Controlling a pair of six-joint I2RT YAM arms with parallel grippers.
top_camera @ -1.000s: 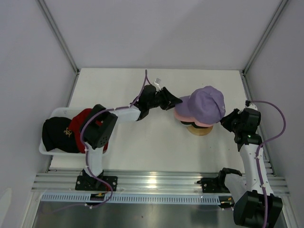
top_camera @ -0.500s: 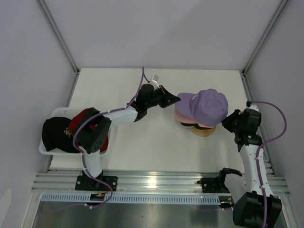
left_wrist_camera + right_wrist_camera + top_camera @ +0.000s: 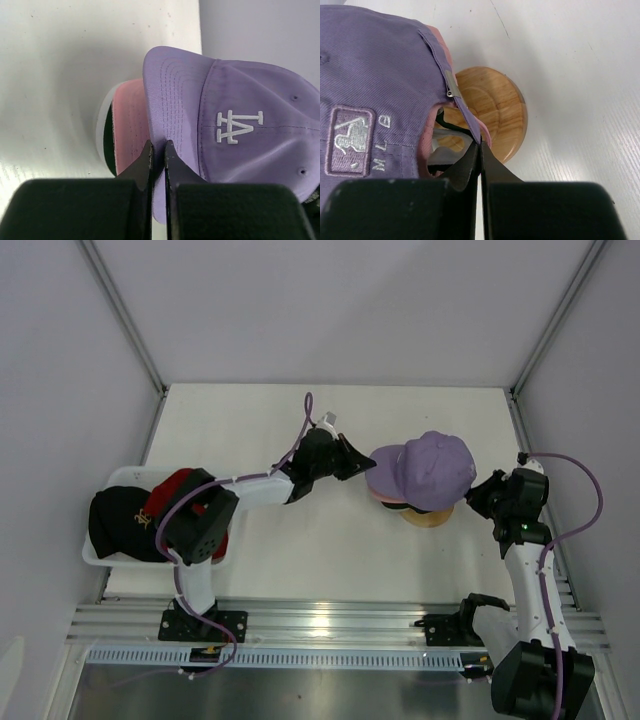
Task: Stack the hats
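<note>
A lavender hat (image 3: 432, 465) with a white LA logo (image 3: 239, 126) lies on top of a pink hat (image 3: 131, 125), and both sit on a round wooden stand (image 3: 492, 107). My left gripper (image 3: 158, 148) is shut on the lavender brim, at that hat's left side (image 3: 368, 462). At the hat's right, my right gripper (image 3: 479, 492) is shut on its thin back strap (image 3: 480, 142). A white brim edge (image 3: 101, 125) and a dark underside show below the pink brim. A black hat (image 3: 117, 521) and a red hat (image 3: 172, 490) lie in the basket at the left.
A white mesh basket (image 3: 122, 476) stands at the table's left edge beside the left arm's base. White walls and metal posts close in the table at the back and sides. The wooden stand's base (image 3: 428, 514) stands right of centre.
My left gripper has closed on the lavender brim. The lavender hat has shifted slightly on the stand, its brim swinging a little toward the near side. The right gripper has stayed shut.
</note>
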